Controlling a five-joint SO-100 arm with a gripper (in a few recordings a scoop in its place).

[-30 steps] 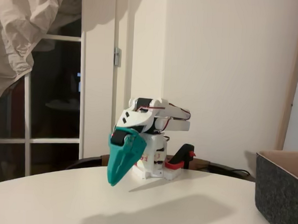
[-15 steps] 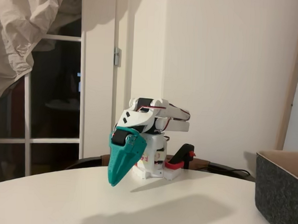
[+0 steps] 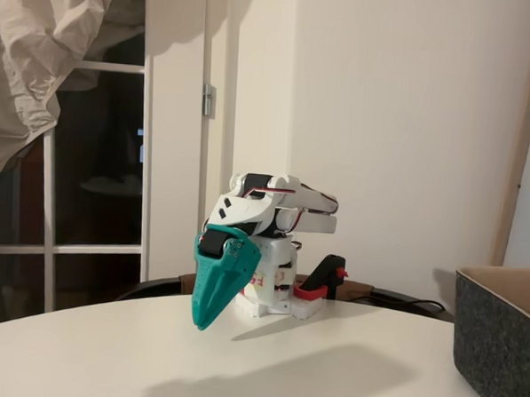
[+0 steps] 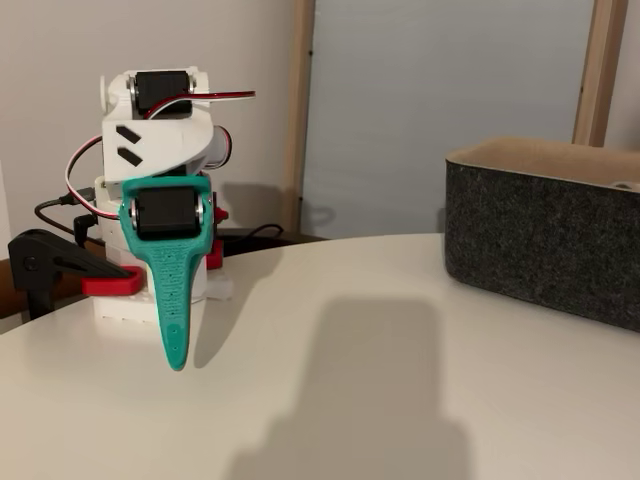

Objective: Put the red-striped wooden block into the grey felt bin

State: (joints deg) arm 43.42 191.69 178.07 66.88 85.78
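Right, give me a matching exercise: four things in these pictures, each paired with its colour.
Things:
1. tool
2. grey felt bin
3. clamp at the arm's base
4. table

Colours:
A. black with red
B. teal
C. white
D. dark charcoal outside, tan inside

Pairs: 1-B, 2-D, 3-A, 4-C

teal end effector (image 3: 204,318), white arm (image 4: 160,110), charcoal-grey felt bin (image 4: 545,245), white table (image 4: 400,400)
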